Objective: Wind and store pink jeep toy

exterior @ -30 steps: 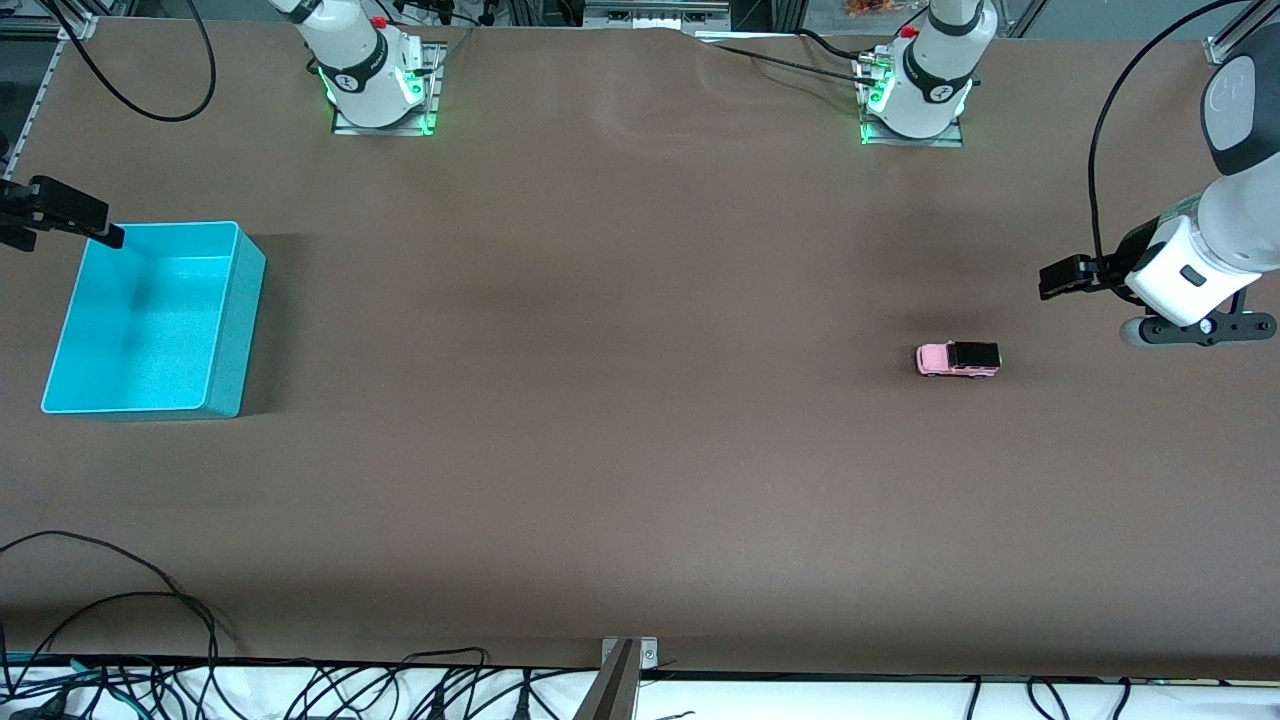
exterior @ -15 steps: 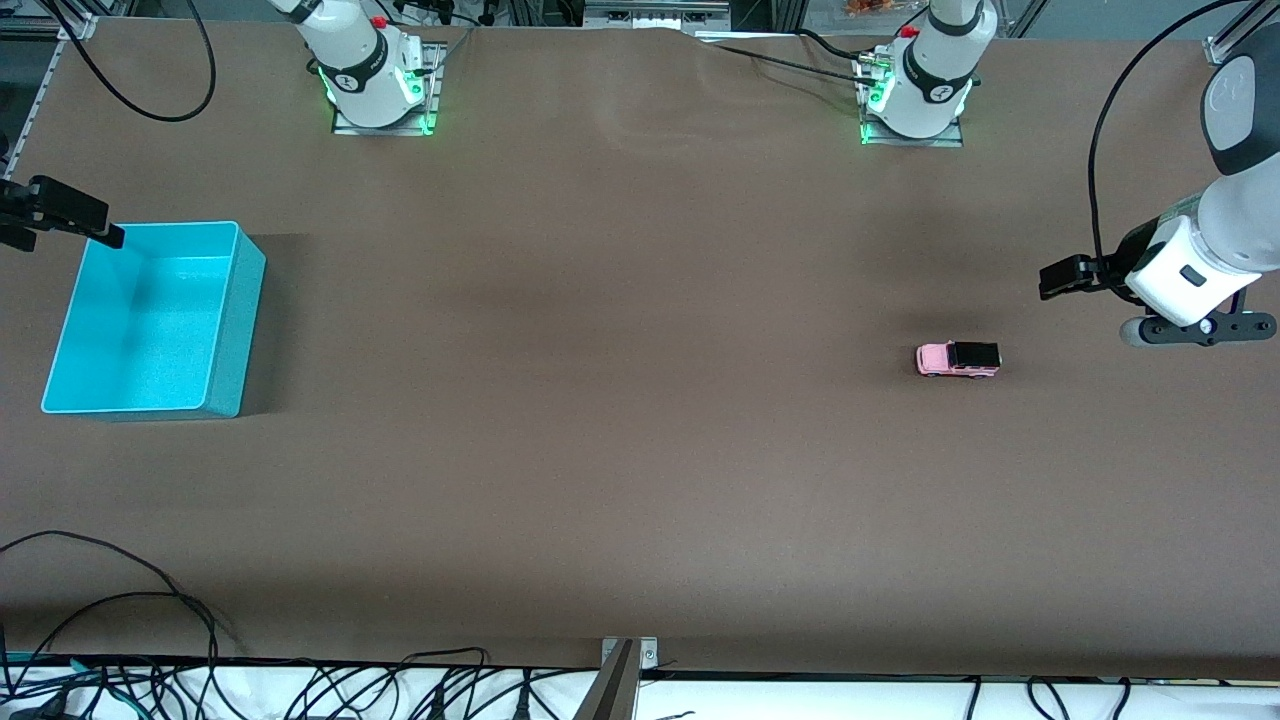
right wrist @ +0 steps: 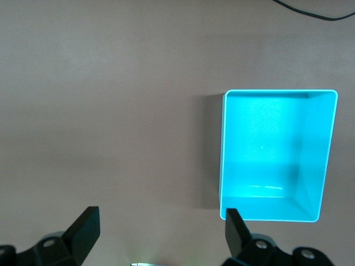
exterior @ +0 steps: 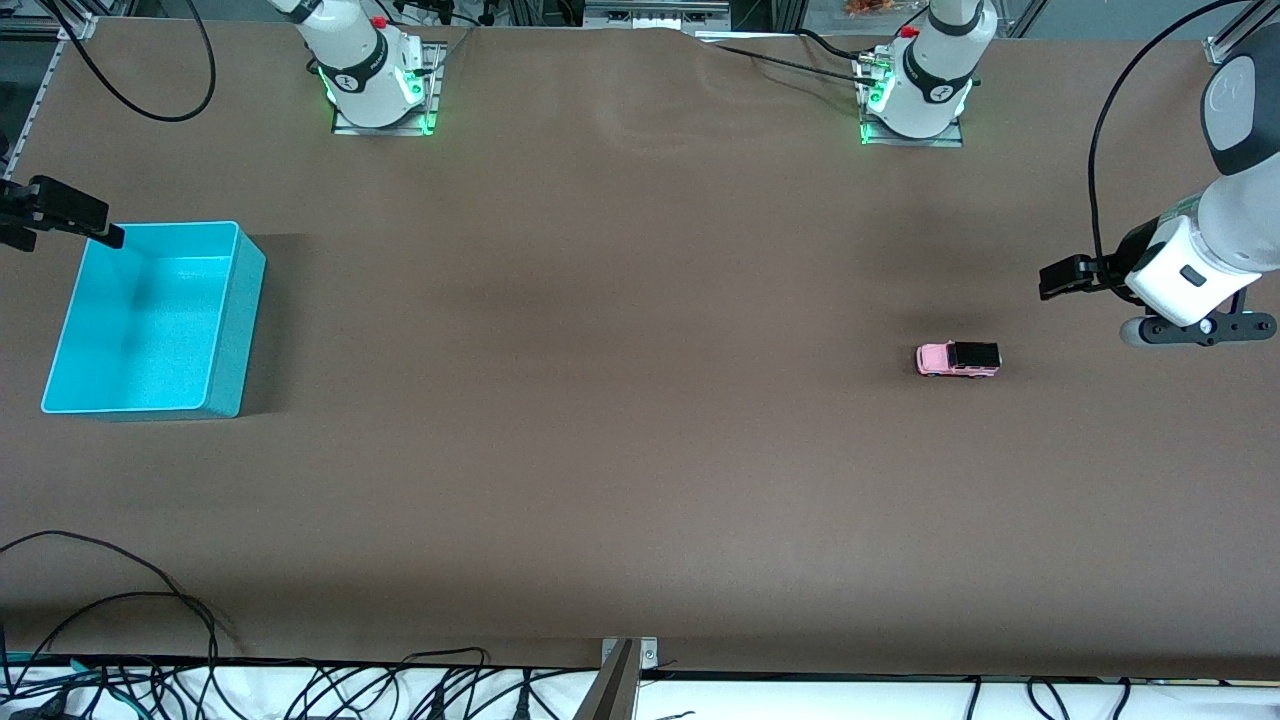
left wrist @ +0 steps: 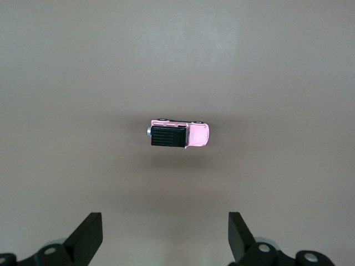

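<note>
The pink jeep toy (exterior: 958, 359) stands on its wheels on the brown table, toward the left arm's end; the left wrist view looks down on its black roof (left wrist: 178, 134). My left gripper (exterior: 1198, 330) hangs over the table beside the jeep, at that end of the table, open (left wrist: 165, 221) with nothing between its fingers. The turquoise bin (exterior: 240, 330) is at the right arm's end, with nothing in it (right wrist: 310, 149). My right gripper (exterior: 45, 212) hovers over the table by the bin's corner, open (right wrist: 161, 216) and holding nothing.
The two arm bases (exterior: 380, 90) (exterior: 915, 95) stand along the table's edge farthest from the front camera. Loose black cables (exterior: 150, 600) lie at the edge nearest that camera, beside a metal bracket (exterior: 625, 660).
</note>
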Controlling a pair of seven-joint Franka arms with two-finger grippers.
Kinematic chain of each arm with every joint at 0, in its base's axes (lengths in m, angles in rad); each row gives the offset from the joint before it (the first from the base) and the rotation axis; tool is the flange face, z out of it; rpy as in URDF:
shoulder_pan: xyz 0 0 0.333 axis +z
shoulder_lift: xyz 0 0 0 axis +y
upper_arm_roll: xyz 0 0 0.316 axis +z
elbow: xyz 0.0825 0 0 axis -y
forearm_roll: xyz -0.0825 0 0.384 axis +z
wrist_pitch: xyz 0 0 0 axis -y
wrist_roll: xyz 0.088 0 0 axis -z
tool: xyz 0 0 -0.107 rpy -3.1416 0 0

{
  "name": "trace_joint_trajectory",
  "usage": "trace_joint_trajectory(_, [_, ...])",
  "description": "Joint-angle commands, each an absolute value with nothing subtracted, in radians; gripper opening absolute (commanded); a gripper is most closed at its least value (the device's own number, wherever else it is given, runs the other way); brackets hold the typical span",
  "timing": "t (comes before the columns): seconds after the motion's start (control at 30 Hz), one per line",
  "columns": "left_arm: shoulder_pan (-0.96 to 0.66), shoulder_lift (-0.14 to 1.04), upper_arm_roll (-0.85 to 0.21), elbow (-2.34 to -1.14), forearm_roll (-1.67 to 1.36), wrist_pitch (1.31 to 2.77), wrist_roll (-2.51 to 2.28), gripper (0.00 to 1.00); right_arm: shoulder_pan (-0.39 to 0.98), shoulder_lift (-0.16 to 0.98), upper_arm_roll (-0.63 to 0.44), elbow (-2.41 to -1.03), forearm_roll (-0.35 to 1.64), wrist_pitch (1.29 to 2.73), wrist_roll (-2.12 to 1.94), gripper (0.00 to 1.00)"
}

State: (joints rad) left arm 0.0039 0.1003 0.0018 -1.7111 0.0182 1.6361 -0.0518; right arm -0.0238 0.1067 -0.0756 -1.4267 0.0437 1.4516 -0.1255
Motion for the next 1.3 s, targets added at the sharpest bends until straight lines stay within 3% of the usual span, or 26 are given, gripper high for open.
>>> trace_joint_trajectory(0.0, [0.012, 0.095, 0.000, -1.715, -0.003, 1.635, -0.034, 1.00, -0.026, 0.106, -0.077, -1.411, 0.066, 1.443, -0.126, 1.00])
trace_joint_trajectory(0.5, [0.015, 0.104, 0.003, -1.712, -0.002, 1.635, -0.116, 1.00, -0.026, 0.106, -0.075, -1.411, 0.066, 1.442, -0.124, 1.00])
trace_joint_trajectory(0.87, [0.017, 0.161, 0.003, -1.710, -0.003, 1.640, -0.521, 1.00, -0.025, 0.106, -0.075, -1.411, 0.064, 1.442, -0.124, 1.00])
trace_joint_trajectory(1.27, [0.018, 0.273, 0.003, -1.729, -0.015, 1.796, -1.150, 1.00, -0.023, 0.106, -0.074, -1.411, 0.064, 1.442, -0.124, 1.00])
